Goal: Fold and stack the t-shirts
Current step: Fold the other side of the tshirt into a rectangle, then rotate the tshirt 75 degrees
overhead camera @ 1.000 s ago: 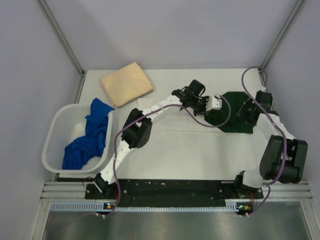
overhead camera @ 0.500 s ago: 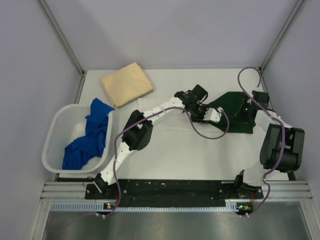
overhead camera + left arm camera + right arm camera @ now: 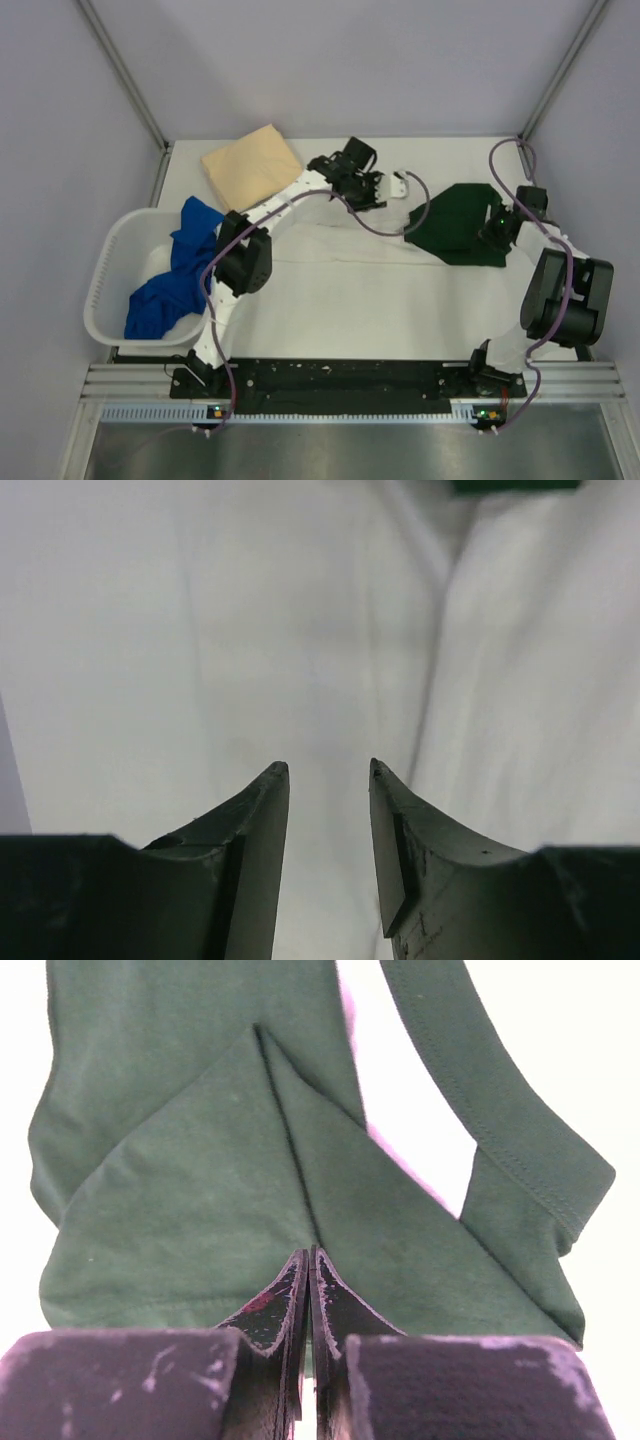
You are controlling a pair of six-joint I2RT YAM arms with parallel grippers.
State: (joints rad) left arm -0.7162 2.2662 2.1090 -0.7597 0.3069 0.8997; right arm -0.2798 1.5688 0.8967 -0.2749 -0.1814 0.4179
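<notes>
The white t-shirt (image 3: 350, 290) lies spread flat across the middle of the table, and its dark green sleeve (image 3: 455, 225) sits at its right side, doubled over on itself so that a diagonal crease shows in the right wrist view. The right gripper (image 3: 497, 222) is at the sleeve's outer right edge, low over the green cloth near the hem, with its jaws pressed together tip to tip. Whether a thin fold of the sleeve is caught between them cannot be told. The left gripper (image 3: 398, 183) is well apart from the sleeve, towards the far edge of the white cloth, its jaws standing partly apart with nothing between them

The sleeve's bulk lies leftward and inward from the right jaws, so the right arm is plainly the nearer one – any fold would probably carry the green cloth in over the white body. The folded tan t-shirt (image 3: 253, 165) rests at the far left, and the blue t-shirts (image 3: 180, 270) hang in and over the white plastic basket (image 3: 100, 290) – both untouched
</notes>
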